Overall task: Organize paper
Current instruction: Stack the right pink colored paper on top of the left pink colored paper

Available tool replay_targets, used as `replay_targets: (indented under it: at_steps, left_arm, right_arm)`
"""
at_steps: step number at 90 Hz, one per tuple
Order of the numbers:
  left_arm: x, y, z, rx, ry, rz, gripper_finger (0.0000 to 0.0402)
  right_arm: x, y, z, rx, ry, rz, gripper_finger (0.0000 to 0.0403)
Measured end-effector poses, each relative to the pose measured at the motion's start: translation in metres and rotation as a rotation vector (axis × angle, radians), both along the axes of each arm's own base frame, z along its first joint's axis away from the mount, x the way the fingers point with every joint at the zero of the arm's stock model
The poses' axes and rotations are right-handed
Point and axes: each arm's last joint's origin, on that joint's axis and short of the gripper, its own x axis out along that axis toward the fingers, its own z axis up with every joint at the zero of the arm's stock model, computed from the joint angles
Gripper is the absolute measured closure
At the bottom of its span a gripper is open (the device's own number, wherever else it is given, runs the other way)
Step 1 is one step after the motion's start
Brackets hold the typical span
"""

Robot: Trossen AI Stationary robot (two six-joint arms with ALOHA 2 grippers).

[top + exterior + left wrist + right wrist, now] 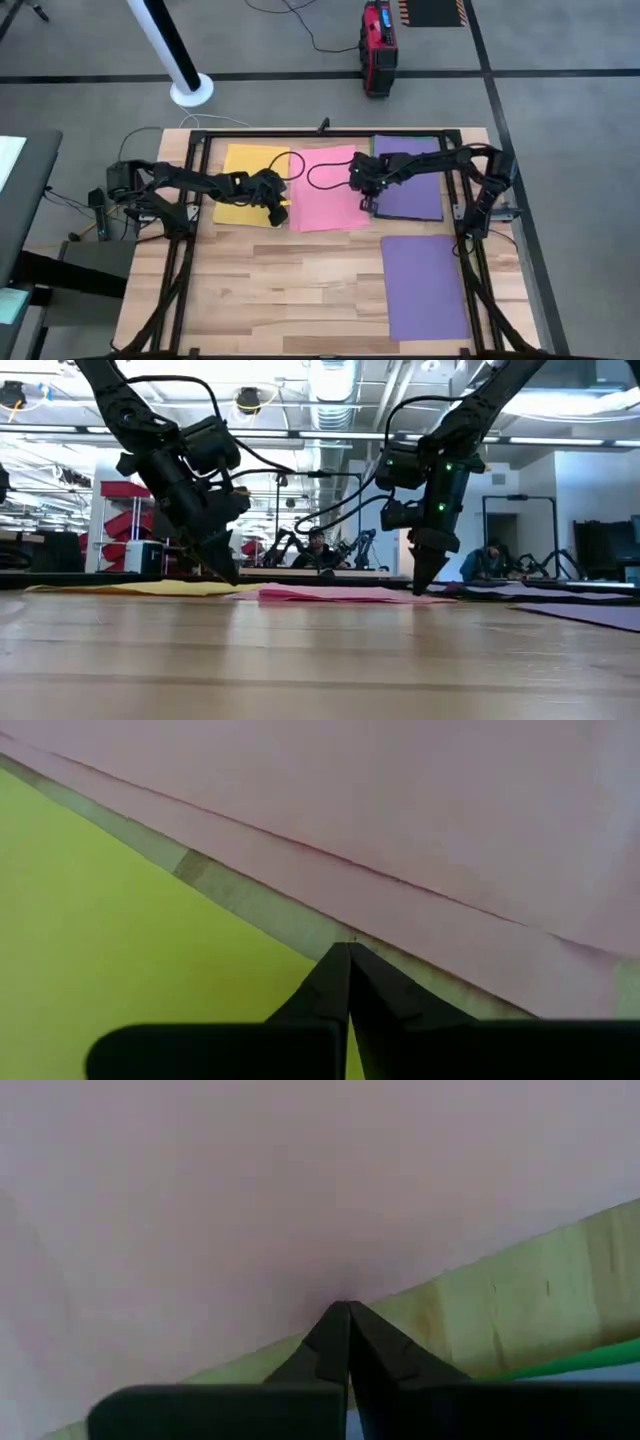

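Closed end effectors [348, 952] [346, 1310] touch down flanking pink paper [325, 188].

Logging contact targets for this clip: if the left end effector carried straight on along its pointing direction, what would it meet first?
Probably the bare wooden table strip between the yellow sheet and pink sheet; the left end effector is shut, tip seemingly almost there.

A yellow sheet [252, 183], a pink sheet [328, 187] and two purple sheets [423, 285] lie on the pale, wood-grained bench [280, 290]. A green edge [405, 138] shows behind the far purple sheet [412, 195]. Both arms are black.
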Motion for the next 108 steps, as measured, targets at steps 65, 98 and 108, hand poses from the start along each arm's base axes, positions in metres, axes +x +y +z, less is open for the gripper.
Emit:
replay_targets:
  at_steps: [65, 98, 108]
  left_arm:
    - [-0.031, 0.030, -0.011, 0.104, 0.160, 0.396, 0.0401]
    - [-0.041, 0.026, -0.018, 0.081, 0.161, 0.467, 0.0401]
    - [-0.045, 0.025, -0.011, 0.094, 0.160, 0.444, 0.0401]
  right_arm:
    - [0.000, 0.000, 0.000, -0.004, -0.003, -0.004, 0.0403]
    - [0.000, 0.000, 0.000, -0.004, -0.003, -0.004, 0.0403]
    - [0.000, 0.000, 0.000, -0.004, -0.003, -0.004, 0.0403]
